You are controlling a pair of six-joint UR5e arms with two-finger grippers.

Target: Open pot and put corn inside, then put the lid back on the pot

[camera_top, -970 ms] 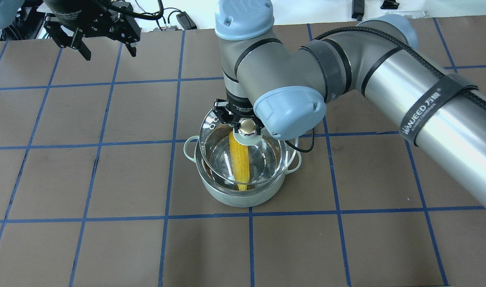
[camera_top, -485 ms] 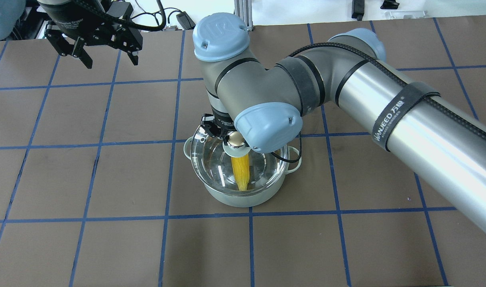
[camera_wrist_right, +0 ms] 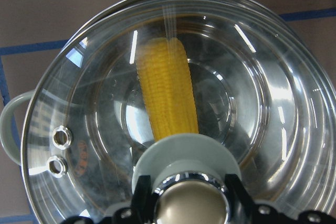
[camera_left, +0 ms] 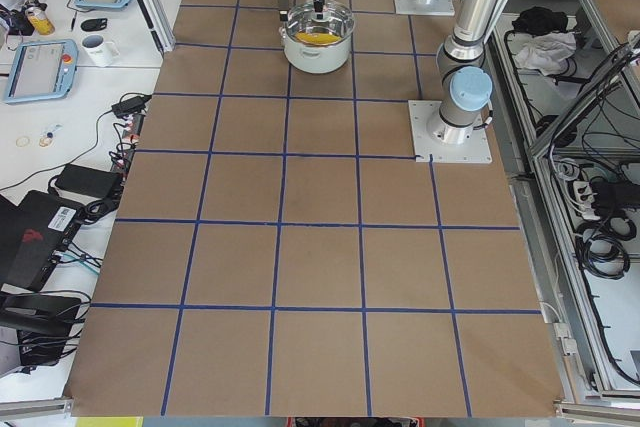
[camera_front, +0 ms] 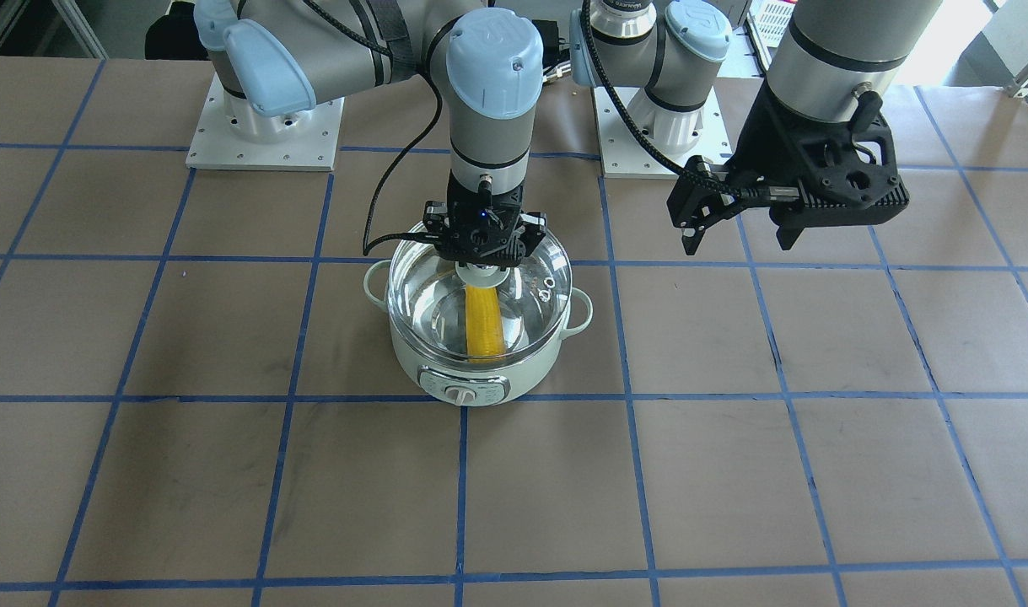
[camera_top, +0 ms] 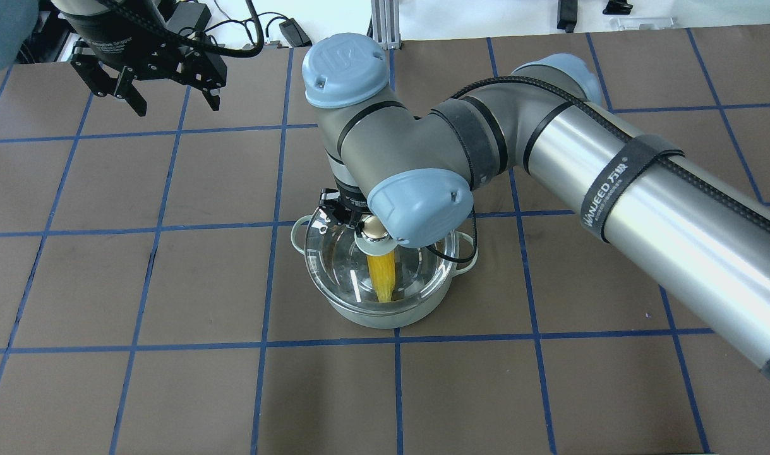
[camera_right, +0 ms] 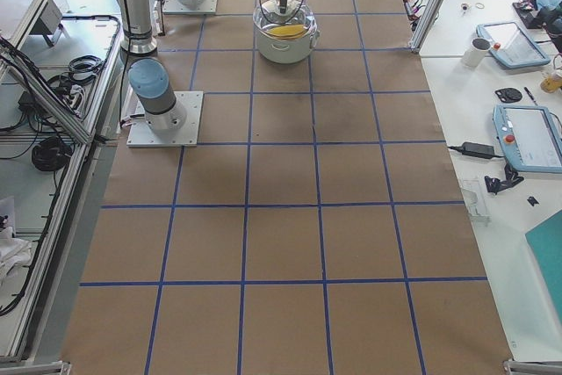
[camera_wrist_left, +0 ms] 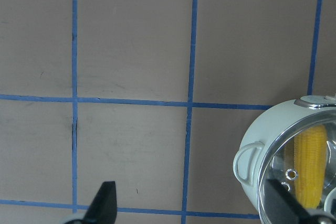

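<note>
Mid-desk, the pot holds the corn. The lid sits on or just above its rim, clamped by the right gripper. Letting go before it settles level could leave it tilted or sliding off. Toward the far left corner, the left gripper hangs spread wide and empty.
</note>
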